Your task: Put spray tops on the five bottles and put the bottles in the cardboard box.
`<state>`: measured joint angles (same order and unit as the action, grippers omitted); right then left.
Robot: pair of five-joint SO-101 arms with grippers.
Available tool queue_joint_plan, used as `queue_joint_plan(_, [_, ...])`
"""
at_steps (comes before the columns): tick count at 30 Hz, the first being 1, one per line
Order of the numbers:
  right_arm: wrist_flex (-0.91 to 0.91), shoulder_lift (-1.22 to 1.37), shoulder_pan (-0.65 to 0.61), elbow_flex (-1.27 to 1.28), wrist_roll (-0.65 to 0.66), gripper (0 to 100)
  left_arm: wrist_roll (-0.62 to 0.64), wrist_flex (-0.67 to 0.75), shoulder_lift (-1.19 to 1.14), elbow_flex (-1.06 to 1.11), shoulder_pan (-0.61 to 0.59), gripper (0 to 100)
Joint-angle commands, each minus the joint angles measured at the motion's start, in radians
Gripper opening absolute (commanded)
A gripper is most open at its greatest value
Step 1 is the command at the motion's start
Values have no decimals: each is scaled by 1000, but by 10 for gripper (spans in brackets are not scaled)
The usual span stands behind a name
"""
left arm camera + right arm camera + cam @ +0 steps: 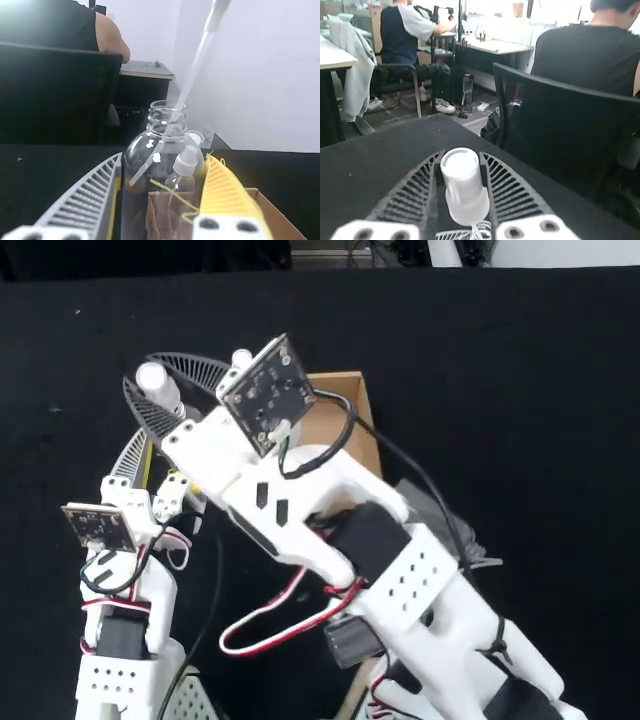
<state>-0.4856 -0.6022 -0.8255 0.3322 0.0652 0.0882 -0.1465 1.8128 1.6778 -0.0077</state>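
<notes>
At left the left arm's jaws clamp a clear bottle (pixel 146 159) near the cardboard box (pixel 345 420), the right arm's jaws clamp a spray top (pixel 465 185) whose tube enters the bottle's neck, and the black surface (pixel 520 370) stretches wide rightward.

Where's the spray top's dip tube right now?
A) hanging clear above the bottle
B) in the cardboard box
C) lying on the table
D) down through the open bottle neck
D: the dip tube passes through the open neck of the clear bottle, ending inside.
</notes>
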Motion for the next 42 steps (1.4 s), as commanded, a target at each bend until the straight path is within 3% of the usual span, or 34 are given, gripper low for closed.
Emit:
queue_joint_plan(1, [23, -41, -15, -2, -8, 12, 11, 38, 12, 21, -12, 30])
queue_joint_plan(4, [23, -41, -25, 7, -6, 18, 11, 34, 12, 21, -12, 30])
queue_joint_plan(10, [-8, -45, -94, 7, -6, 178, 11, 32, 12, 21, -12, 30])
queue_joint_plan(14, [-18, -64, -95, -19, -3, 155, 9, 32, 12, 21, -12, 30])
queue_joint_plan(24, [-74, -185, 54, -58, -5, 149, 11, 32, 11, 21, -10, 30])
queue_joint_plan(28, [-121, -179, 77, -28, 3, 3, 11, 34, 11, 21, -7, 30])
queue_joint_plan(31, [-137, -182, 127, -15, -5, 11, 11, 31, 11, 21, -12, 30])
queue_joint_plan(42, [-480, -466, 477, 128, 5, 11, 9, 31, 11, 21, -5, 30])
